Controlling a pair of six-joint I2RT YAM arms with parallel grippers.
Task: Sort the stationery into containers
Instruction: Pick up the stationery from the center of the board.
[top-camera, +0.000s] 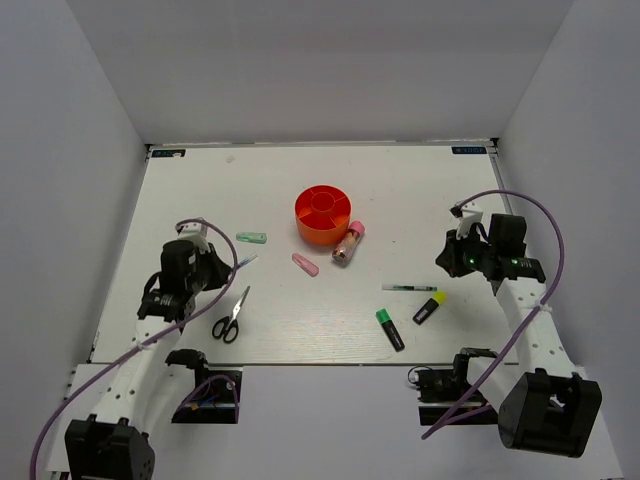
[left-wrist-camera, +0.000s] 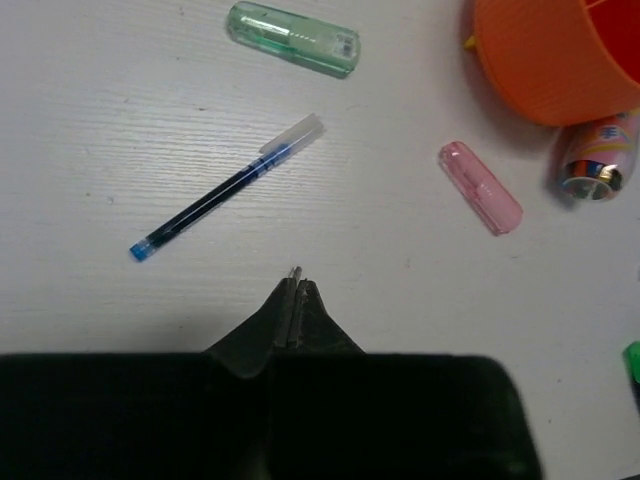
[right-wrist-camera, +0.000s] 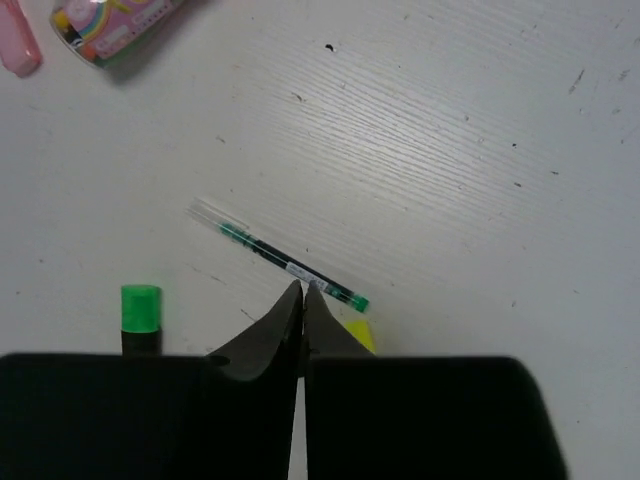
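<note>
Both arms carry nothing: the left gripper (left-wrist-camera: 297, 275) has its fingers pressed flat together over the table (left-wrist-camera: 100, 120), near a blue pen (left-wrist-camera: 225, 188), and the right gripper (right-wrist-camera: 302, 290) is closed to its tips at a green-ended pen (right-wrist-camera: 290, 265) (whether they touch is unclear). The orange tub (top-camera: 323, 215) stands mid-table, the pink-capped tube (top-camera: 348, 242) just beside it, the pink eraser (top-camera: 305, 264) and mint eraser (top-camera: 251, 238) further left, and the scissors (top-camera: 231, 317) by the near edge. In the right wrist view the fingers hide all but the cap of the green highlighter (right-wrist-camera: 140, 308) and a sliver of the yellow highlighter (right-wrist-camera: 360, 335).
</note>
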